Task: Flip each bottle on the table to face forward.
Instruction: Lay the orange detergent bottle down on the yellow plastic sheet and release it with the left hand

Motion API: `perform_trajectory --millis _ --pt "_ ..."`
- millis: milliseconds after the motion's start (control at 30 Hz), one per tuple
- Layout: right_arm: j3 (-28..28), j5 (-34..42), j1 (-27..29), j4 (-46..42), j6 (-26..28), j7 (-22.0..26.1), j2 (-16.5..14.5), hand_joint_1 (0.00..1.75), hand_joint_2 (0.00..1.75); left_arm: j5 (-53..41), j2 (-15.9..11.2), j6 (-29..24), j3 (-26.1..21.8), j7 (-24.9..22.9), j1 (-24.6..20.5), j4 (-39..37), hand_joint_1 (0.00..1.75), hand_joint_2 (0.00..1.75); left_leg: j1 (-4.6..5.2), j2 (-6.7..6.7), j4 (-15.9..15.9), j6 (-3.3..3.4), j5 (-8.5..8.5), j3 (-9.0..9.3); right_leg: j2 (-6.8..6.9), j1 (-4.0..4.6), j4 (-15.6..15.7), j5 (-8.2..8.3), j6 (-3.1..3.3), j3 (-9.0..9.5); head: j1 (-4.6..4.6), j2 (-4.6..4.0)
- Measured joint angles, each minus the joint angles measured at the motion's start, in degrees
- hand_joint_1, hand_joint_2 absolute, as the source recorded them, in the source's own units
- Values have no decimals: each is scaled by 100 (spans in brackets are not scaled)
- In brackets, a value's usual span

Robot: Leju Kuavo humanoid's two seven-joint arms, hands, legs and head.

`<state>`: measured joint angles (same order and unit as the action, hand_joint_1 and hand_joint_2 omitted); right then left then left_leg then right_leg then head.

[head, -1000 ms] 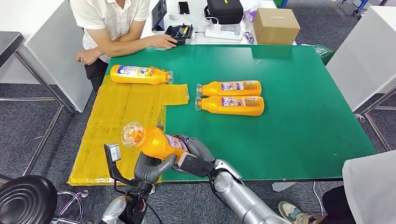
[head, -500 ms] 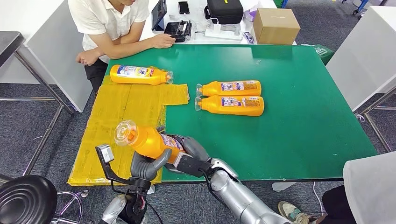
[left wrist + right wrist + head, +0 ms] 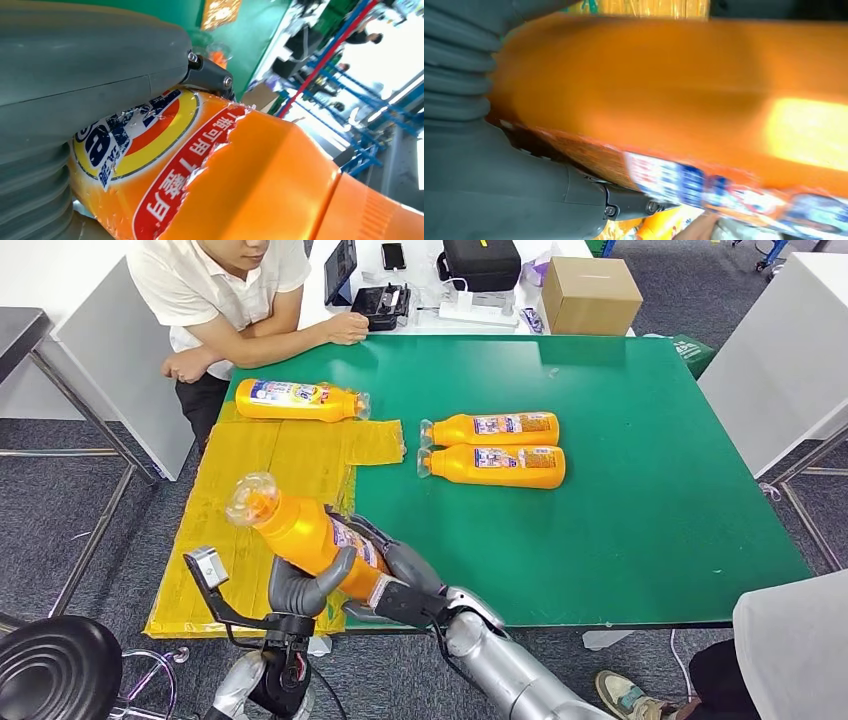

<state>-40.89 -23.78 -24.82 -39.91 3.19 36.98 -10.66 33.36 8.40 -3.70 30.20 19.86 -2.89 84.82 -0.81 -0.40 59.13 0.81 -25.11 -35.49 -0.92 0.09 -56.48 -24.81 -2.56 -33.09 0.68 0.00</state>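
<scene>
A green table (image 3: 620,490) is partly covered by a yellow sheet (image 3: 270,470) at its left side. Above the sheet's near edge, an orange bottle (image 3: 300,532) is held tilted, cap pointing up and away, grasped by the left hand (image 3: 300,590) as the right hand (image 3: 395,585) lets go. Three more bottles (image 3: 495,448) are seen lying flat farther back. A person (image 3: 225,300) is leaning on the far corner.

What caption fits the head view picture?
The left hand, as the right hand lets go, holds an orange bottle above the yellow mat.
</scene>
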Motion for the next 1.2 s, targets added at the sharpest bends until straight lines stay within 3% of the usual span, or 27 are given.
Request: perform_trajectory --millis 100,200,300,400,467,533,633,833,967,1100,1200 --pt "-3 -39 331 -154 299 116 37 0 0 -483 -35 -564 -308 216 -58 65 175 175 0 0 0 0 0 -2 0 1 0 0 0 -1 1 0" --pt "-17 -115 693 -373 511 164 95 0 0 -1811 -111 -1589 -736 569 -262 43 175 175 -3 -4 0 -1 0 -7 2 3 -2 -1 1 -5 0 0" --pt "-44 -149 897 -549 560 171 122 0 0 -2547 -181 -1946 -1028 707 -473 -36 175 175 -3 -10 -1 -5 3 -8 6 2 -6 -2 2 -5 0 0" --pt "-52 -195 977 -668 615 171 137 0 0 -3434 -211 -2563 -1153 540 -607 -185 175 175 -2 -8 -1 -6 6 -8 6 1 -6 -1 2 -5 2 0" --pt "-52 -282 1006 -723 686 171 132 0 0 -4785 -235 -3213 -1242 258 -746 -424 175 175 -1 -10 0 -2 8 -8 6 0 -6 0 2 -4 2 0" --pt "-52 -390 1016 -778 749 166 109 0 0 -6093 -245 -3533 -1449 54 -941 -782 175 175 0 -11 0 -1 11 -8 7 -1 -6 1 2 -3 2 0" --pt "-52 -473 1026 -850 783 148 67 0 0 -6852 -237 -3603 -1814 -27 -1205 -1294 175 175 -1 -6 0 -3 14 -7 6 0 -8 9 13 -7 1 0" --pt "-52 -501 1050 -910 795 136 49 0 0 -7072 -216 -3633 -2147 -98 -1396 -1791 175 175 -1 -4 0 -4 14 -9 6 1 -10 11 17 -11 1 0" --pt "-52 -502 1050 -938 713 136 40 0 0 -8763 -222 -3526 -2255 -936 -1654 -2297 175 175 -1 -11 0 -2 16 -10 13 0 -10 10 17 -10 3 0" --pt "-52 -503 1047 -978 563 136 19 0 0 -10092 -299 -2760 -2186 -1806 -2234 -3392 175 175 -1 -11 0 -4 24 -10 15 0 -10 13 17 -11 1 0" --pt "-52 -503 1047 -1006 443 136 -3 0 0 -10359 -318 -1936 -2049 -2005 -2685 -4271 175 175 -1 -10 0 -6 30 -10 14 0 -12 16 14 -10 2 0"
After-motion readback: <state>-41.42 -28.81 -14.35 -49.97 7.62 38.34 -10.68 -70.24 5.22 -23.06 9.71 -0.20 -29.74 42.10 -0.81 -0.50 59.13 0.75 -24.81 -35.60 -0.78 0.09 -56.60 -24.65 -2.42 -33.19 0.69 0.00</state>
